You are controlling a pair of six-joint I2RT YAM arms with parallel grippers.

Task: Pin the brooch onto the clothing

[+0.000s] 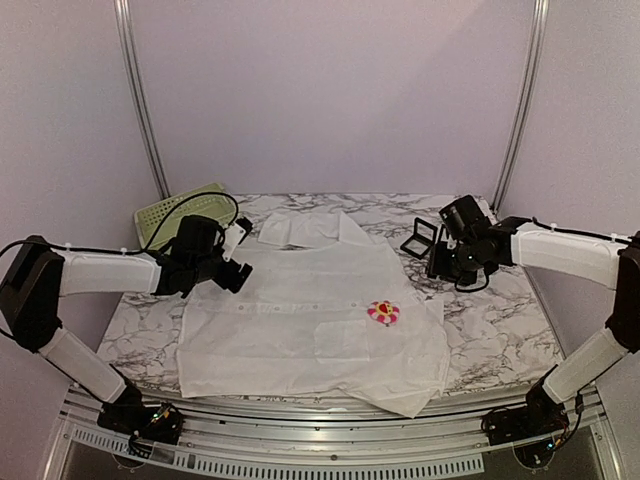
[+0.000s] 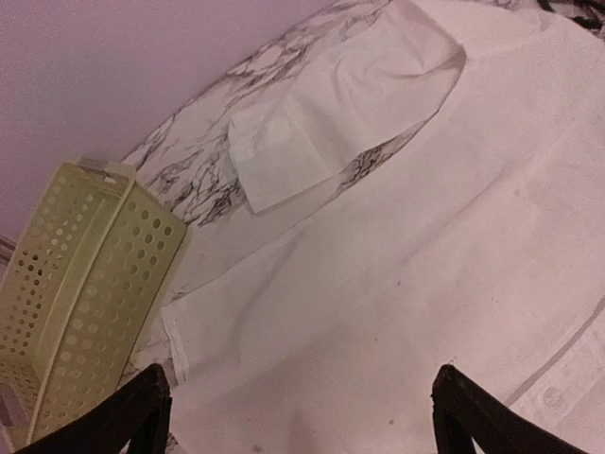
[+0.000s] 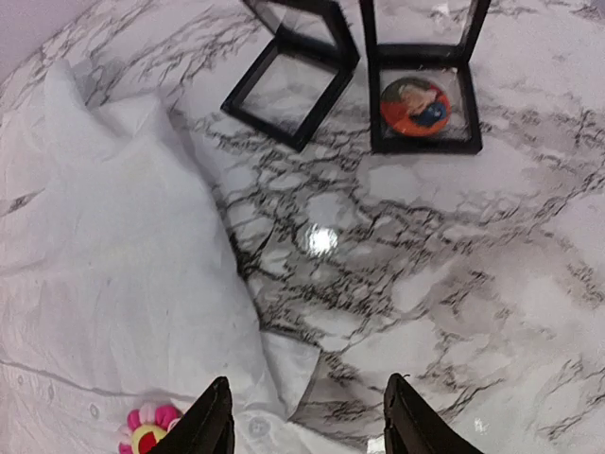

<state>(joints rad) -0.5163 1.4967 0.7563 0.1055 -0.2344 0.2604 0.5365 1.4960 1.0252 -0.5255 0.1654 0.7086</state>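
Observation:
The white shirt (image 1: 300,310) lies spread flat on the marble table. A pink, yellow and red flower brooch (image 1: 383,312) sits on the shirt's chest area, right of the button row; its edge also shows in the right wrist view (image 3: 146,430). My left gripper (image 1: 238,255) hovers open and empty over the shirt's far left part, above bare cloth (image 2: 378,312). My right gripper (image 1: 438,262) hovers open and empty over the table by the shirt's right edge (image 3: 142,274), up and right of the brooch.
A pale green perforated basket (image 1: 180,210) stands at the back left, also in the left wrist view (image 2: 76,293). Two open black display boxes (image 3: 293,80) stand at the back right; one holds a round red badge (image 3: 416,106). Marble table (image 3: 454,274).

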